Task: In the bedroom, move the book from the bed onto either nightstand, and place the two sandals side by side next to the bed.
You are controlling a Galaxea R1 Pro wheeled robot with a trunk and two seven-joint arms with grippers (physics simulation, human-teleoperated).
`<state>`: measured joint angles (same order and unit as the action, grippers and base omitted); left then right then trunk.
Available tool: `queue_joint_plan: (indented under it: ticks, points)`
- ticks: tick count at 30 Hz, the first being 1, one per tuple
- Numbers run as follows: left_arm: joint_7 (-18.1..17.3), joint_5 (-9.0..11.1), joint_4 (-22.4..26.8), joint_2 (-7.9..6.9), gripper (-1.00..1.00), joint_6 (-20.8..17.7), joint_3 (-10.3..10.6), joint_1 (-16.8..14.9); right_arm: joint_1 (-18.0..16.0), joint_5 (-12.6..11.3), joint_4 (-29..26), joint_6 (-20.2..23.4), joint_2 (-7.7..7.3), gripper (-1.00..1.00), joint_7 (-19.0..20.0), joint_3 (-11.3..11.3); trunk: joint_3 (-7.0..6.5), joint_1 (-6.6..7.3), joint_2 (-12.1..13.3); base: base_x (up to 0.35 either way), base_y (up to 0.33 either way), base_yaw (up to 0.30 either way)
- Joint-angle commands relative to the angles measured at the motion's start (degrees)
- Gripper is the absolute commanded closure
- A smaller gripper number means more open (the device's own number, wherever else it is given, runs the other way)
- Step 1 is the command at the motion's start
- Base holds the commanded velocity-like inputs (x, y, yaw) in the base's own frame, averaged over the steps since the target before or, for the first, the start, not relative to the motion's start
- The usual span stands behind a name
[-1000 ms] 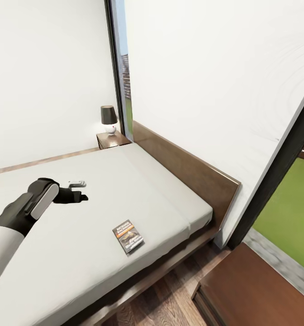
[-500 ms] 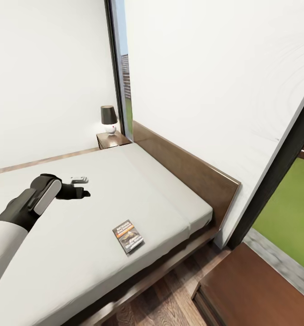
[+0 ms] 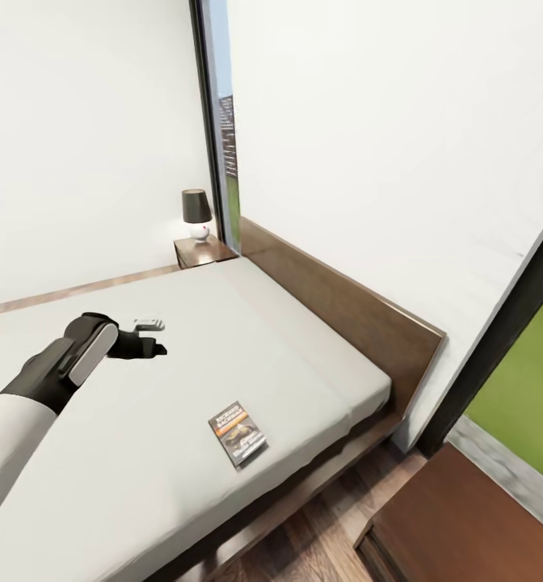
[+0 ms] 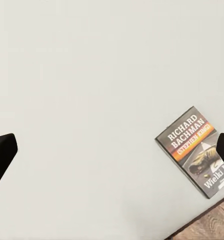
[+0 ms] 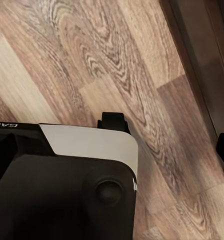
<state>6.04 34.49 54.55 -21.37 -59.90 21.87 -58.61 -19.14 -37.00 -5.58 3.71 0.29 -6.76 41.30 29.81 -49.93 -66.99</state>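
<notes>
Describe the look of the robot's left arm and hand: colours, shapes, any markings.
The left arm has a smooth white rounded forearm shell, then a black wrist section carrying a light grey oblong panel. The left hand is black at its base, with two black fingertips; no lettering or cables are legible on it.

A small lamp (image 3: pixel 195 214) with a dark shade and a round white base stands in the far corner, beside a tall black-framed window strip (image 3: pixel 223 121) that shows a sliver of sky and what may be a distant building. White walls (image 3: pixel 86 137) meet at that corner, and a brown strip (image 3: pixel 77 288) runs along the foot of the left one. At the right edge a black window frame (image 3: pixel 498 339) borders green grass (image 3: pixel 526 404), and wood-plank floor (image 5: pixel 92 60) lies below.
</notes>
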Motion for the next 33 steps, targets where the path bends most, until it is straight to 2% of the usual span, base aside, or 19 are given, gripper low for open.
queue_joint_plan:
  ticks: [1, 8, 15, 29, 33]
  points:
    - [0.59, 0.56, -0.58, 0.19, -1.0, -0.1, 0.73, -0.1, -0.02, -0.34, -0.08, 0.33, -0.02, -1.0, -0.37, 0.48, 0.06, -0.01, -0.03, 0.073, 0.068, 0.0]
    - [0.28, 0.52, -8.84, 2.01, -1.0, -0.1, 3.6, -3.28, 0.01, -0.29, 0.15, 0.33, -0.02, -1.0, -0.36, 0.47, 0.06, -0.01, -0.03, 0.033, 0.031, 0.0]
    - [0.08, 0.54, -11.88, 2.62, -1.0, -0.1, 6.51, -4.79, 0.04, -0.29, 0.17, 0.33, -0.01, -1.0, -0.36, 0.47, 0.06, -0.01, -0.03, 0.007, 0.007, 0.0]
    - [-0.26, 0.63, -12.59, 3.39, -1.0, -0.1, 7.34, -5.31, 0.06, -0.34, 0.2, 0.33, -0.01, -1.0, -0.36, 0.47, 0.06, -0.01, -0.03, 0.001, 0.016, 0.0]
    - [-2.98, 0.9, -12.71, 3.46, -1.0, -0.1, 7.32, -5.52, 0.21, -0.32, 0.21, 0.33, -0.02, -1.0, -0.36, 0.47, 0.06, -0.01, -0.03, 0.0, 0.01, 0.0]
